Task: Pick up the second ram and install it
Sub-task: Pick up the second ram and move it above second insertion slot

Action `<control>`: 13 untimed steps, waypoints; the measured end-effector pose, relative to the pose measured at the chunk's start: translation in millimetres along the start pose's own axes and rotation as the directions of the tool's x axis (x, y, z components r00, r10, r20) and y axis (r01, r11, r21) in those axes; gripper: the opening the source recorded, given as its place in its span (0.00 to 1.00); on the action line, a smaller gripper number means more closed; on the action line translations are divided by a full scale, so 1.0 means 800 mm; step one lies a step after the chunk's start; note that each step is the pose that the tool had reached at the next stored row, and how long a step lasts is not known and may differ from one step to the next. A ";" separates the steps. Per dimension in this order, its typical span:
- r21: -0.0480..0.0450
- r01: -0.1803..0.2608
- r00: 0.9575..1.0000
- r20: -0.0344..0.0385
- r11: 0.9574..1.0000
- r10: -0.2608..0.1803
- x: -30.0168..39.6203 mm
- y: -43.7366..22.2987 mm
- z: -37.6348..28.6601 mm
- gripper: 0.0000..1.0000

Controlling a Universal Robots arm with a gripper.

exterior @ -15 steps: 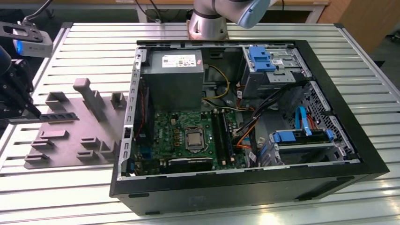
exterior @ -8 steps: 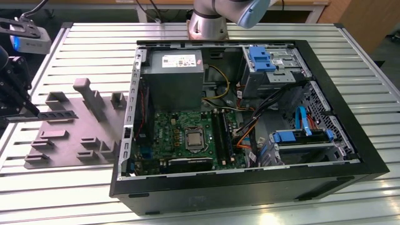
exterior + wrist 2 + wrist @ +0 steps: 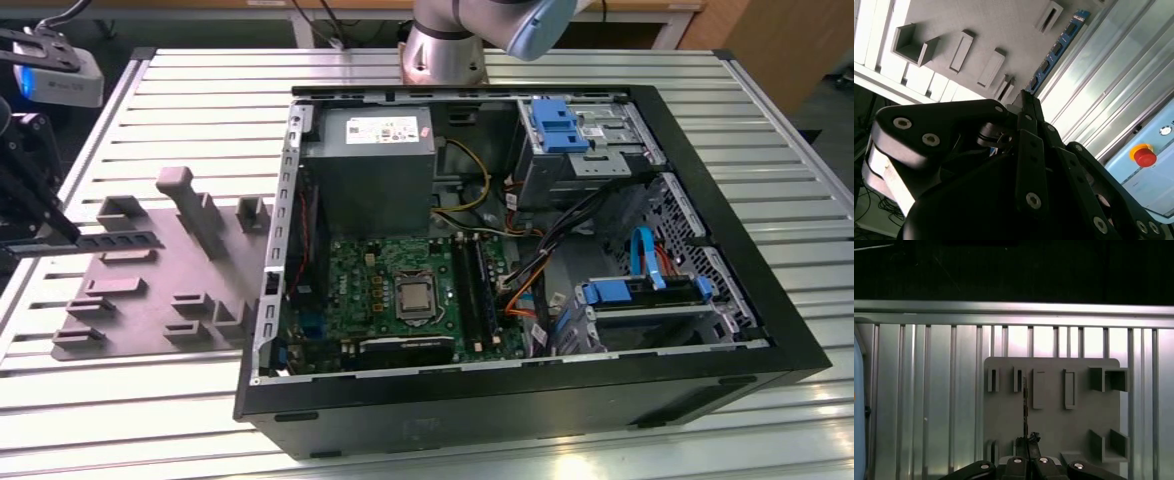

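Robotics lab or test workshop, not a home. Evidence:
- slatted aluminium-profile table (image 3: 147, 410) as work surface
- robot arm base (image 3: 447, 50) standing at table's far edge
- desktop computer case (image 3: 534, 400) lying side-open, with motherboard (image 3: 387, 280), drive bays (image 3: 574, 130) and cabling (image 3: 534, 270) exposed
- grey moulded fixture tray (image 3: 147, 290) with upright blocks beside case
- red mushroom push-button (image 3: 1145, 155) with yellow collar on pale-blue panel (image 3: 1154, 185), in second wrist view
- wooden furniture (image 3: 787, 40) behind table
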State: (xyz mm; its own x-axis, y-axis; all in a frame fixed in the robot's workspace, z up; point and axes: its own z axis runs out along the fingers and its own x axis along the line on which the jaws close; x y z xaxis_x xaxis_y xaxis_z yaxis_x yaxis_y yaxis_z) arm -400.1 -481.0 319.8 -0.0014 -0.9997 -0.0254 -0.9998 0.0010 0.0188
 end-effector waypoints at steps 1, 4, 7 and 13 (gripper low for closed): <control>0.000 0.000 1.000 0.000 1.000 0.000 0.0000 0.0000 -0.0010 0.11; 0.002 0.000 1.000 0.000 1.000 0.000 -0.0002 0.0001 -0.0045 0.11; 0.003 0.000 1.000 0.000 1.000 0.000 -0.0003 0.0002 -0.0081 0.11; 0.005 0.000 1.000 0.000 1.000 0.000 -0.0005 0.0003 -0.0152 0.11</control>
State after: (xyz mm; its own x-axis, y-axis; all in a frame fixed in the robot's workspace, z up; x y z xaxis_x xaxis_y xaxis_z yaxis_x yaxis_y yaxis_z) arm -400.1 -480.9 332.0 -0.0013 -0.9997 -0.0255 -0.9999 0.0009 0.0137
